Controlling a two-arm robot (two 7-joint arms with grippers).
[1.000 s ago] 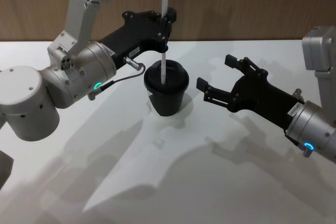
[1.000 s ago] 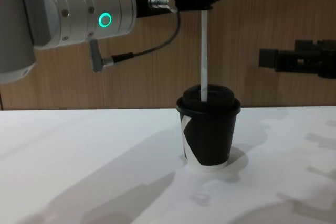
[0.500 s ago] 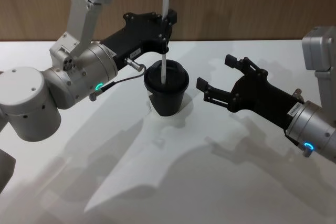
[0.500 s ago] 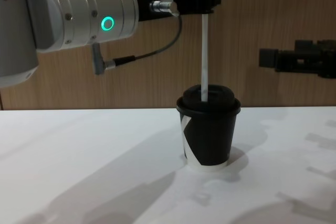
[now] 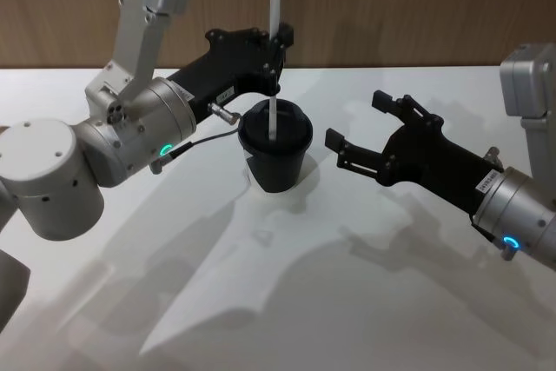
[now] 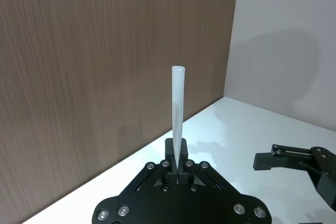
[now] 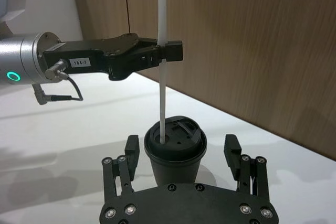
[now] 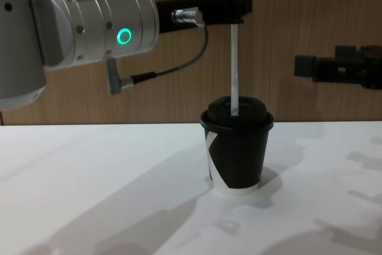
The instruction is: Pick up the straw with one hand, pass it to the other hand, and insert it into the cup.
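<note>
Left claw (image 5: 276,41) clamped on upright straw (image 5: 274,58), its tip in the cup (image 5: 276,158) lid; right claw (image 5: 360,128) spread, idle beside

Head view looking down, chest view level and near, both sharing the cup (image 5: 275,147)

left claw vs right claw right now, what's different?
The left claw is shut on the straw, above the cup; the right claw is open and empty, beside the cup. The left reaches in above the lid; the right sits lower, apart from the cup. Both are black and off the table.
</note>
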